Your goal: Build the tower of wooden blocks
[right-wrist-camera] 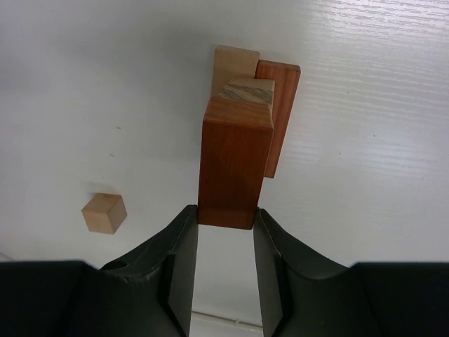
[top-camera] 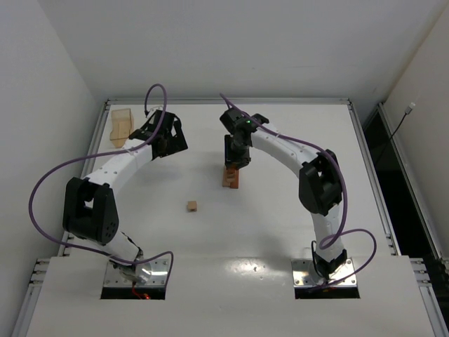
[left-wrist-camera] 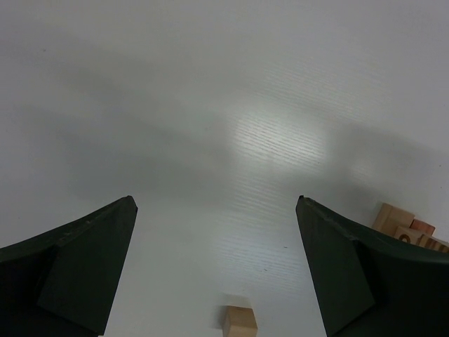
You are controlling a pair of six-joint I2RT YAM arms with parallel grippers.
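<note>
A loose tan cube [top-camera: 191,206] lies on the tabletop [top-camera: 280,232] below centre frame, while beyond it the right claw [right-wrist-camera: 224,214] grips a reddish-brown bar [right-wrist-camera: 235,158] by one end, its long axis running straight out toward the wood block tower [top-camera: 231,178] directly beneath at mid-frame; the left claw [left-wrist-camera: 215,201], upper left, gapes empty.

Counts by kind
Two reddish-brown bars [right-wrist-camera: 233,165], three light tan blocks [right-wrist-camera: 104,213]; one translucent box [top-camera: 121,125] at the table's [top-camera: 295,232] far-left corner.

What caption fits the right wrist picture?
Right gripper holding a reddish bar at the tower, loose cube nearby.
</note>
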